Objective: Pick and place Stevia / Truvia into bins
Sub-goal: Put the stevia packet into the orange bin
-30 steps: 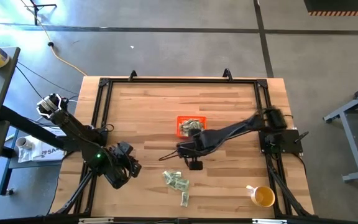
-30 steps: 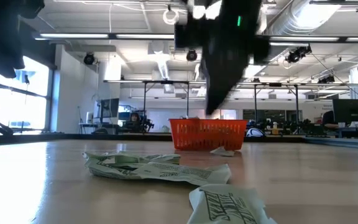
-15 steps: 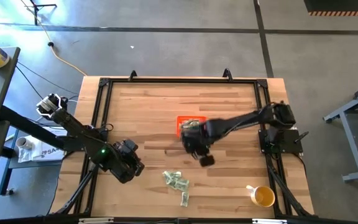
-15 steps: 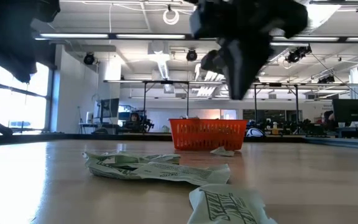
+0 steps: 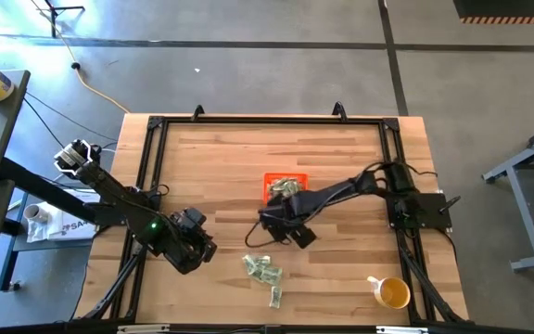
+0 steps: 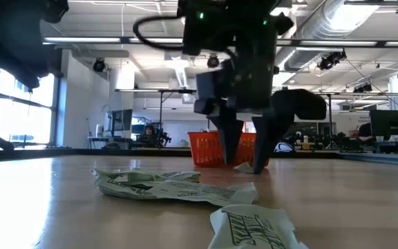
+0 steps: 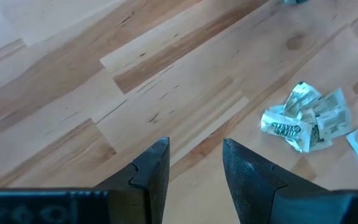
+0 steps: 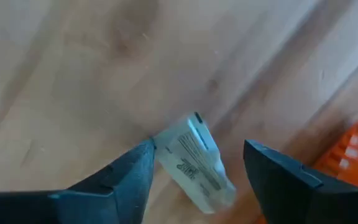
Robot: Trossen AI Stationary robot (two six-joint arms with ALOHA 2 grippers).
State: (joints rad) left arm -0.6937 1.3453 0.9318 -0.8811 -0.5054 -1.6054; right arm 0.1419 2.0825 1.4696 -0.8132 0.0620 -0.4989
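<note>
Right gripper of mine hangs with fingers spread around one green-and-white paper sweetener packet lying on the wooden table, just near of the small orange plastic bin. Several packets already fill it; a cluster of loose packets waits nearer, right of my idle, part-open left gripper.

The nearest sweetener packet in the low view carries dark lettering, too blurred to read; the packet in the right wrist view shows small print lines, likewise illegible; no other text is readable.
</note>
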